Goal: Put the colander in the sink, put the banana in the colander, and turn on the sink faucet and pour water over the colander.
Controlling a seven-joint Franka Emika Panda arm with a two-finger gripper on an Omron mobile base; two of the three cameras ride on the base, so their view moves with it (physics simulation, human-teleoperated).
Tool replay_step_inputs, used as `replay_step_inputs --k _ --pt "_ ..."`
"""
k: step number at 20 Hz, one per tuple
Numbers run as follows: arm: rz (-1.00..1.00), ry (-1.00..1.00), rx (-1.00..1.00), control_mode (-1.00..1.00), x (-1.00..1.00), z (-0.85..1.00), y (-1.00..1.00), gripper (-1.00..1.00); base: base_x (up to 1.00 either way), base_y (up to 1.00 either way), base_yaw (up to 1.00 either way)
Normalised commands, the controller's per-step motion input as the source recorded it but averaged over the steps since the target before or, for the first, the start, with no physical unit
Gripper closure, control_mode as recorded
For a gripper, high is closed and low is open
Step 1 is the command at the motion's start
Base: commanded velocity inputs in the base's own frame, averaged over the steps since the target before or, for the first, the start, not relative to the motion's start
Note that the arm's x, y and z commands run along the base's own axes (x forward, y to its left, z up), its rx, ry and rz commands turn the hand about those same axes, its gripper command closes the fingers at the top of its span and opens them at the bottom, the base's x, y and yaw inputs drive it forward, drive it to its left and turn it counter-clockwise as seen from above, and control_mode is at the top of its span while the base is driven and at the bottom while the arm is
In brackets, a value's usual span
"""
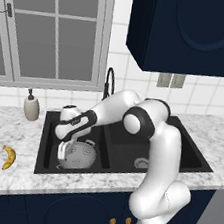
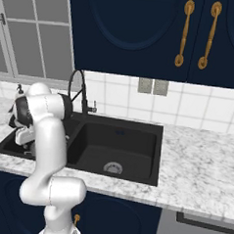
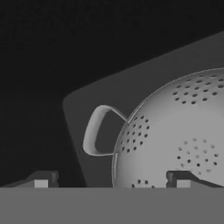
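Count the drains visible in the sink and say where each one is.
1. A round silver drain lies in the sink's right basin. The colander sits in the left basin and may hide a second.

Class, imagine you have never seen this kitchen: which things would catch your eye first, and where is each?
The white arm reaches down into the left basin of the black sink, its gripper open beside the rim of the silver colander that sits in that basin. On the marble counter left of the sink lies the yellow banana. Behind the sink, the black sink faucet arches up before the tiled wall, with no water running.
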Motion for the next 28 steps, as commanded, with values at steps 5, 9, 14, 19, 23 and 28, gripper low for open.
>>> replay_step_inputs --k 5,9,14,19,23,28 --pt "-0.05 -0.01 0.0 -1.0 -0.37 0.6 0.12 -1.0 0.0 0.0 0.0" --pt "-0.21 -0.08 0.0 -1.0 -0.51 0.58 0.01 -1.0 0.0 0.0 0.0" --pt "-0.32 -0.24 0.0 -1.0 -0.64 0.51 0.08 -1.0 0.0 0.0 0.0" --pt "-0.45 -0.32 -0.01 -1.0 -0.61 0.44 0.19 -1.0 0.0 0.0 0.0" --pt "-0.46 -0.09 0.17 -1.0 -0.47 0.53 0.15 -1.0 0.0 0.0 0.0" --pt "-0.37 0.0 0.34 -1.0 -0.12 0.46 0.37 -1.0 0.0 0.0 0.0"
